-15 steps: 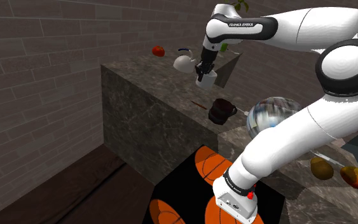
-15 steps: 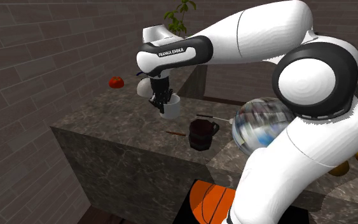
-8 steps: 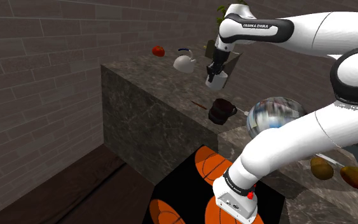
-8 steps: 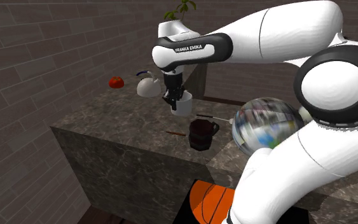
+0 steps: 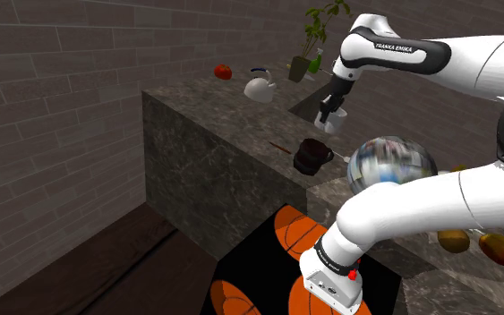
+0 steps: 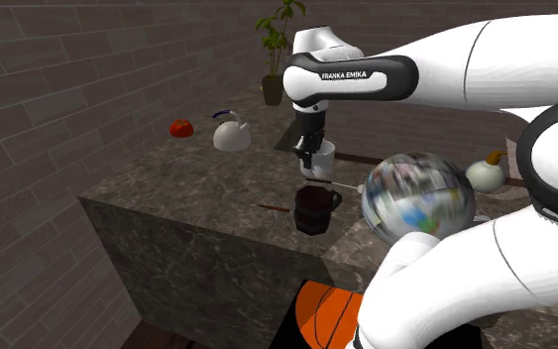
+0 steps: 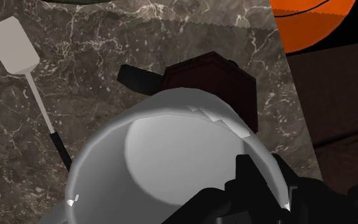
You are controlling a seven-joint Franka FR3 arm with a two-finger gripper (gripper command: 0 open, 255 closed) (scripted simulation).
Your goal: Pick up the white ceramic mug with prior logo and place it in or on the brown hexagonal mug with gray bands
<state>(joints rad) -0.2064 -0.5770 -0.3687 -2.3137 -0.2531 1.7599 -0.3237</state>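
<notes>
Dim, even light on the dark stone counter point(image 5: 227, 106); the white arm point(image 5: 474, 67) glows bright. Soft shading fills the white mug point(image 7: 171, 159). A mirrored ball point(image 6: 412, 193) shows smeared reflections.

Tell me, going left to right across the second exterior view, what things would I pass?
Red tomato → white kettle → potted plant → white mug → shiny ball → pale gourd.
</notes>
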